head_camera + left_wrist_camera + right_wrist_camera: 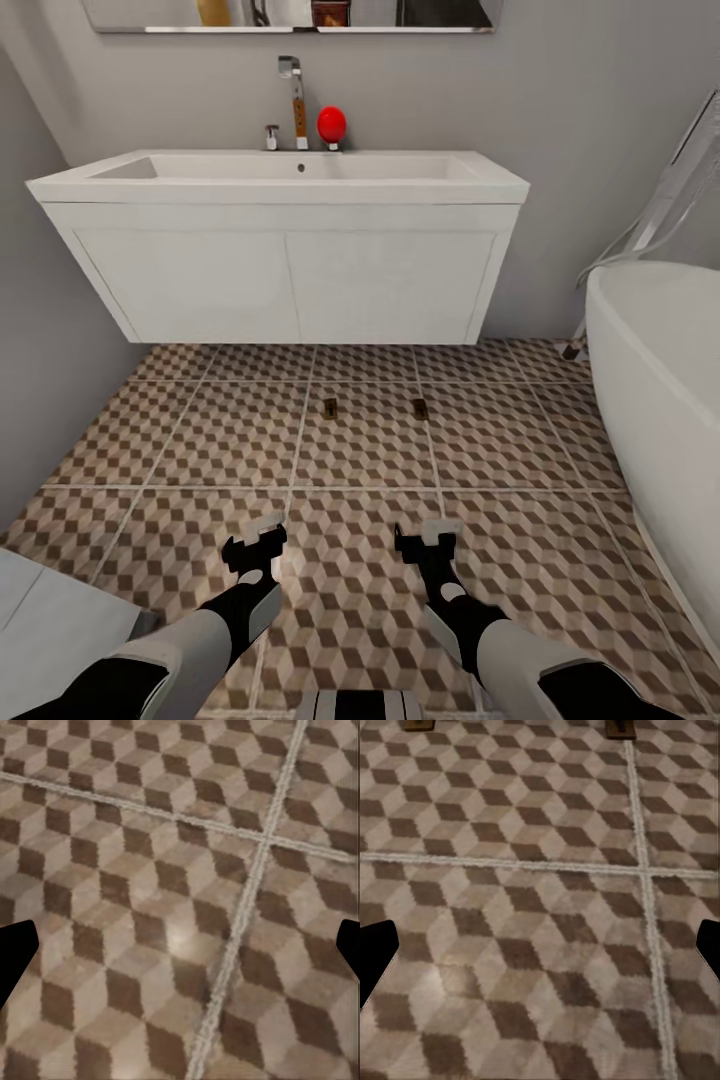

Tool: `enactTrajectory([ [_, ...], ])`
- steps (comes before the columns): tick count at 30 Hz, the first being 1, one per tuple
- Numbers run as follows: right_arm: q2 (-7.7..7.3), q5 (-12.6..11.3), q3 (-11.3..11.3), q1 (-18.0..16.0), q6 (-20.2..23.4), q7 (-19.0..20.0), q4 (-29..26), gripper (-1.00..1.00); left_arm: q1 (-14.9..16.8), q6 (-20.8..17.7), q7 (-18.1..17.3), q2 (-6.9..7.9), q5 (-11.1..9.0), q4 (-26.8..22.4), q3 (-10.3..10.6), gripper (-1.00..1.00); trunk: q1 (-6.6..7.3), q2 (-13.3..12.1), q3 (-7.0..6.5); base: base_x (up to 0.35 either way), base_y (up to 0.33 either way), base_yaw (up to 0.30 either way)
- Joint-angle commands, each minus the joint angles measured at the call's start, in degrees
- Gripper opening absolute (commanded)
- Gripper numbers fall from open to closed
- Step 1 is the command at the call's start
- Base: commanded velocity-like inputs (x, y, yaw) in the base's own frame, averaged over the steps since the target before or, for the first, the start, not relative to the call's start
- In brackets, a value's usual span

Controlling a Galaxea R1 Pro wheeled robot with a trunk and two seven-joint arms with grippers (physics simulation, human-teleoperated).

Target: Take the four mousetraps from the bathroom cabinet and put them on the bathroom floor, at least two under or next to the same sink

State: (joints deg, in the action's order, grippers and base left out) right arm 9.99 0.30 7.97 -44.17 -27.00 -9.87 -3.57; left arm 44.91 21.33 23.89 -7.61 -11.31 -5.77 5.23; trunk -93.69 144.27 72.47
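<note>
Arms reach forward and down over the floor [240,440] in the head view, left gripper [254,540] and right gripper [425,541] both spread, empty. Two mousetraps [329,406] [420,408] lie before the sink [290,270]. Wrist views: fingertips wide apart above tiles.

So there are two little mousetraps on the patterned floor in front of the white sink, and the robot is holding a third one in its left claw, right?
Not quite. The head view shows the two mousetraps, one and another, on the floor before the sink, but the left gripper holds nothing. The left wrist view shows its fingers apart with bare tiles between them.
</note>
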Motion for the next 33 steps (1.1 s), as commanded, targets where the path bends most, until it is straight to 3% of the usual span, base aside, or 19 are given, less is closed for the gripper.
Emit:
enactTrajectory([
  [1,0.01,0.0,0.5,0.0,-0.1,-0.5,0.1,1.00,0.1,0.2,0.2,0.02,-0.6,0.0,0.5,1.00,0.03,0.0,-0.19,0.000,0.000,0.000],
  [33,0.01,0.0,0.4,0.0,-0.2,-0.5,0.1,1.00,0.1,0.2,0.2,0.05,-0.5,0.0,0.5,1.00,0.86,-0.4,-7.28,0.000,0.000,0.000],
])
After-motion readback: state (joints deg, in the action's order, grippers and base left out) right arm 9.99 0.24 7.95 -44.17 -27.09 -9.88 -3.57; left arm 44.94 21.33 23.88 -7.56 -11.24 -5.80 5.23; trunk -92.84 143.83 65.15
